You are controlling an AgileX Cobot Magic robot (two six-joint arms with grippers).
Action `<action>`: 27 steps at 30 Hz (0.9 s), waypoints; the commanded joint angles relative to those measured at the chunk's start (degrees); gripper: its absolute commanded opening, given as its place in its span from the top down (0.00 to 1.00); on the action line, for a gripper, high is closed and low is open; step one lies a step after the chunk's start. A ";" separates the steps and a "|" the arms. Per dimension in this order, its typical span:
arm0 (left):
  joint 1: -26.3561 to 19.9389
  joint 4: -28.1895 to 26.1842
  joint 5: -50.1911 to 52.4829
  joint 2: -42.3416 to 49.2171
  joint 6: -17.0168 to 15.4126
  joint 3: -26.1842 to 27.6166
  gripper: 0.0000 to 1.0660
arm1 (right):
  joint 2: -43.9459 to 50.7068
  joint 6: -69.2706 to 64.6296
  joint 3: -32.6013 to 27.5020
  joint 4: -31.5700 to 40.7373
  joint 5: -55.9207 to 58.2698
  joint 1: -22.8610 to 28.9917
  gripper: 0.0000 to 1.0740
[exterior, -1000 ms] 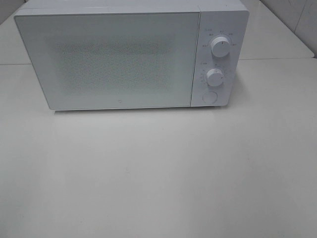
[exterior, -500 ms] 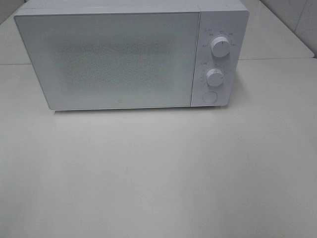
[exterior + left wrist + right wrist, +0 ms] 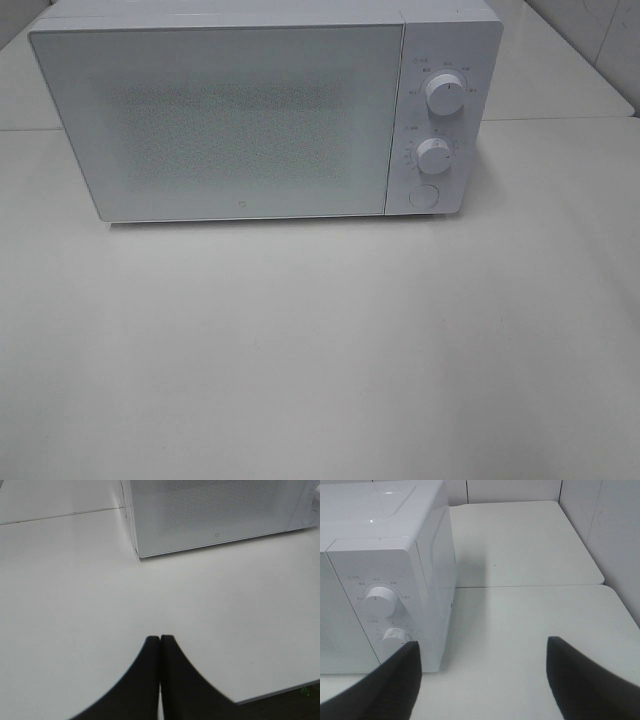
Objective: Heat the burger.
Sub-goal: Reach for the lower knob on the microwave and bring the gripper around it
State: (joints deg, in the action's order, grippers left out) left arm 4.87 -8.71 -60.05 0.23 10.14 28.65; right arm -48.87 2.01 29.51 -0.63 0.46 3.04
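On table (image 3: pixel 320 350), microwave (image 3: pixel 268 112) (door (image 3: pixel 215 125) shut), L tool (image 3: pixel 160 638) closed, R tool (image 3: pixel 482 644) spread.

Nothing reads clearly. Tiny marks ring the upper knob (image 3: pixel 443 93) and lower knob (image 3: pixel 434 156) of the microwave (image 3: pixel 240 120); a small logo (image 3: pixel 239 210), low on its front, is illegible.

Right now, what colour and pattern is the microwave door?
The microwave door is white with a fine speckled dot mesh; clearest in the exterior high view.
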 commanded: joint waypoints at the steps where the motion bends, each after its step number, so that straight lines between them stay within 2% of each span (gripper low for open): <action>1: -0.17 -0.63 0.80 1.26 0.00 -0.29 1.00 | -2.98 -0.29 0.40 -0.11 -4.41 -0.29 0.38; 8: -0.17 -0.63 0.80 0.29 0.00 -0.29 1.00 | -12.09 -0.29 0.40 -0.11 -14.27 -0.29 0.38; 17: -0.17 -0.69 0.80 0.29 0.06 -0.29 1.00 | -16.90 -0.29 0.40 -0.11 -17.82 0.34 0.38; 20: -0.17 -1.09 0.80 0.29 0.69 -0.29 1.00 | -17.59 -0.11 0.40 -0.11 -19.02 2.69 0.38; 21: -0.17 -1.78 0.80 0.29 1.60 -0.29 1.00 | -18.28 -0.11 0.40 -0.11 -20.17 5.27 0.38; 22: -0.17 -1.78 0.80 0.29 1.60 -0.29 1.00 | -18.28 -0.11 0.40 -0.11 -20.17 5.27 0.38; 24: -0.17 -2.52 0.74 0.29 2.75 -0.29 1.00 | -19.82 -0.34 0.40 0.63 -21.72 8.65 0.38; 25: -0.17 -2.52 0.74 0.29 2.75 -0.29 1.00 | -19.82 -0.34 0.40 0.63 -21.72 8.65 0.38; 27: -0.17 -2.75 0.69 0.29 3.09 -0.29 1.00 | -21.14 -0.29 0.40 3.09 -22.80 11.40 0.38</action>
State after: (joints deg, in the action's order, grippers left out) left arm 4.87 -10.89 -60.05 0.23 12.83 28.65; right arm -69.50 2.01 29.51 1.20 -20.97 13.24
